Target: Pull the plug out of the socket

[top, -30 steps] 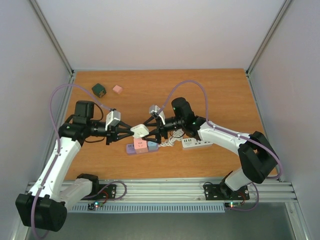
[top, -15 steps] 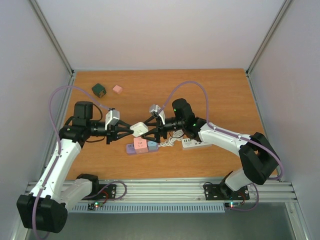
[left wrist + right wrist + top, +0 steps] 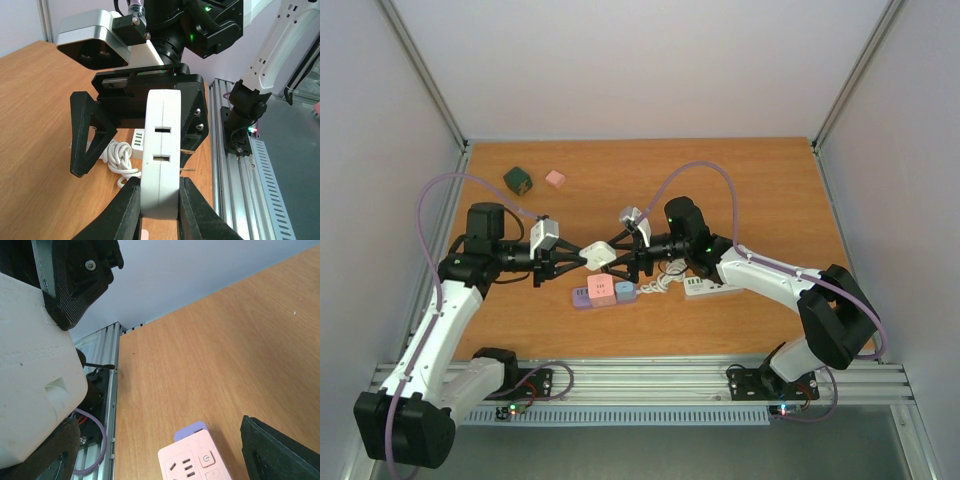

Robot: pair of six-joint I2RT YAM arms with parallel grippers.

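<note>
My left gripper (image 3: 582,257) (image 3: 159,200) is shut on a white block (image 3: 599,254) (image 3: 161,150) and holds it in the air above the table. The block has two slots in its face and a seam down its middle. I cannot tell which part is the plug and which the socket. Two thin metal prongs (image 3: 187,170) show just beside it. My right gripper (image 3: 625,262) (image 3: 150,450) faces it, open wide. In the right wrist view the white block (image 3: 35,385) sits close against the left finger (image 3: 47,455), and the other finger (image 3: 280,455) stands well apart.
A pink, purple and blue power strip (image 3: 603,293) (image 3: 192,460) lies on the table below the grippers. A white power strip (image 3: 712,287) with a coiled cable (image 3: 658,282) lies to its right. A green cube (image 3: 518,180) and a pink cube (image 3: 555,178) sit far left.
The left gripper has held the white block almost still. The right gripper has stayed almost still too.
</note>
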